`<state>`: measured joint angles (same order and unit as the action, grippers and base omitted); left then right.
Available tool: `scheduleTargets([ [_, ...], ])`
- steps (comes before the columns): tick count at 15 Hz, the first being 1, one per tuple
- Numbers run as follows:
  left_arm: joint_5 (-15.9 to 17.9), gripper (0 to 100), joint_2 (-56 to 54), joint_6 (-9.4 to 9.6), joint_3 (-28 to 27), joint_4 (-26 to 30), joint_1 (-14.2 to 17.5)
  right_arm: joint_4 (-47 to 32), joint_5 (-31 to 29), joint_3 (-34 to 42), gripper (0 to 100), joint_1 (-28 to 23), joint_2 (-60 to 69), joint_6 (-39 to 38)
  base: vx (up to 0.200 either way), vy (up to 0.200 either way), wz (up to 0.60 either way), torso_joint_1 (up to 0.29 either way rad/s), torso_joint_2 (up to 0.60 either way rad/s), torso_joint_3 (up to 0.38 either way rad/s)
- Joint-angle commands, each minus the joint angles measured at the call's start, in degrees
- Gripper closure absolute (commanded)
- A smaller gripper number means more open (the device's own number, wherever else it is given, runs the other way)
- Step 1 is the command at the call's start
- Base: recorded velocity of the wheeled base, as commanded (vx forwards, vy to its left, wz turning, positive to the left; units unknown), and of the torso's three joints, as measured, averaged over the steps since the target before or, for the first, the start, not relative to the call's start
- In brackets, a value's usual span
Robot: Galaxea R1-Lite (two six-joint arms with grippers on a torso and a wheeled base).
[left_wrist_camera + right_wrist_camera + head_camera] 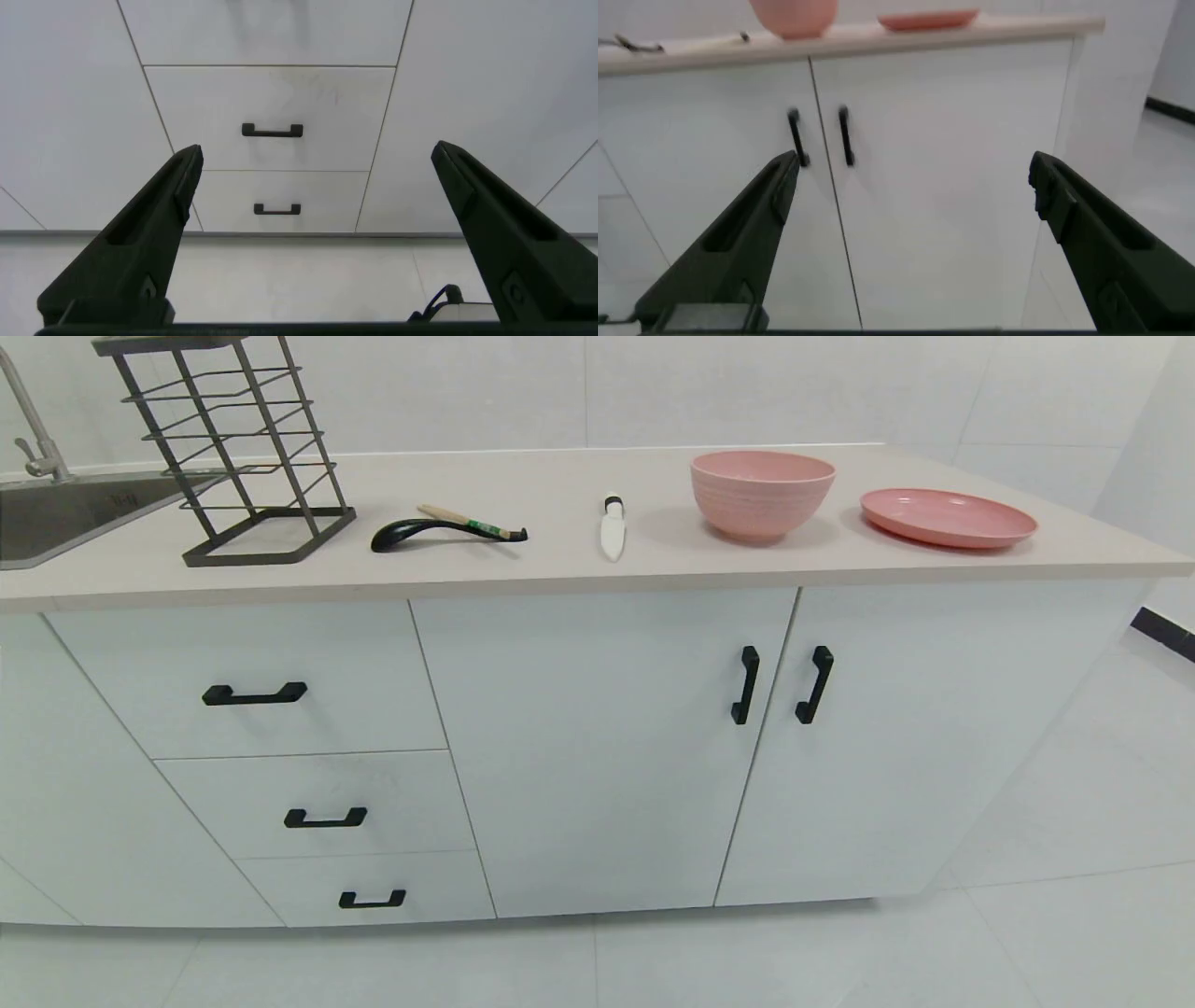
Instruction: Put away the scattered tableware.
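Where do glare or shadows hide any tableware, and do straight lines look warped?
Head view: even light, no glare; the pink bowl, pink plate and black spoon cast only soft shadows on the countertop, hiding nothing; cabinet seams slant inward toward the floor. Right wrist view: bowl and plate evenly lit. Left wrist view: drawer fronts glare-free.

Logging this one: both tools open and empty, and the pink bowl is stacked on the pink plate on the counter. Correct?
Not stacked. In the head view the pink bowl stands on the counter beside the pink plate, apart from it. The left tool and right tool are indeed open and empty.
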<state>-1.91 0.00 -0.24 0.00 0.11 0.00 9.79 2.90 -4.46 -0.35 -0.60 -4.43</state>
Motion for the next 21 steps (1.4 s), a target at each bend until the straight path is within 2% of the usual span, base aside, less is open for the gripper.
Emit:
scheduleTargets([
  [1,-0.1,0,0.1,-0.11,0.0,0.0,0.0,-2.1,3.1,-11.4,0,-0.1,-6.8,0.1,0.000,0.000,0.00,0.000,0.00,0.000],
  [2,-0.2,0,0.0,-0.20,0.0,0.0,0.0,-2.1,4.2,-16.1,0,0.5,-12.0,0.2,0.000,0.000,0.00,0.000,0.00,0.000],
  [3,-0.2,0,0.0,-0.20,0.0,0.0,0.0,-2.2,5.1,-17.9,0,1.1,-15.0,0.3,0.000,0.000,0.00,0.000,0.00,0.000],
  [5,0.0,0,0.1,-0.11,0.0,0.0,0.0,-2.0,10.7,-20.2,0,4.2,-26.1,0.3,0.000,0.000,0.00,0.000,0.00,0.000],
  [10,0.2,0,0.0,0.24,0.0,0.1,0.0,-1.2,12.0,-22.0,0,7.3,-38.4,0.3,0.000,0.000,0.00,0.000,0.00,0.000],
  [13,0.2,0,0.1,0.24,0.0,0.1,0.0,4.9,12.0,-21.3,0,7.6,-48.9,2.8,0.000,0.000,0.00,0.000,0.00,0.000],
  [16,0.2,0,0.0,0.51,0.0,0.1,0.0,14.2,12.8,-19.6,0,8.4,-58.8,4.8,0.000,0.000,0.00,0.000,0.00,0.000],
  [19,0.2,0,0.0,0.77,0.0,0.1,0.0,24.3,14.2,-22.1,0,10.6,-69.9,6.5,0.000,0.000,0.00,0.000,0.00,0.000],
  [21,0.2,0,0.1,0.68,0.0,0.1,0.0,26.7,14.2,-24.3,0,10.6,-77.3,11.5,0.000,0.000,0.00,0.000,0.00,0.000],
])
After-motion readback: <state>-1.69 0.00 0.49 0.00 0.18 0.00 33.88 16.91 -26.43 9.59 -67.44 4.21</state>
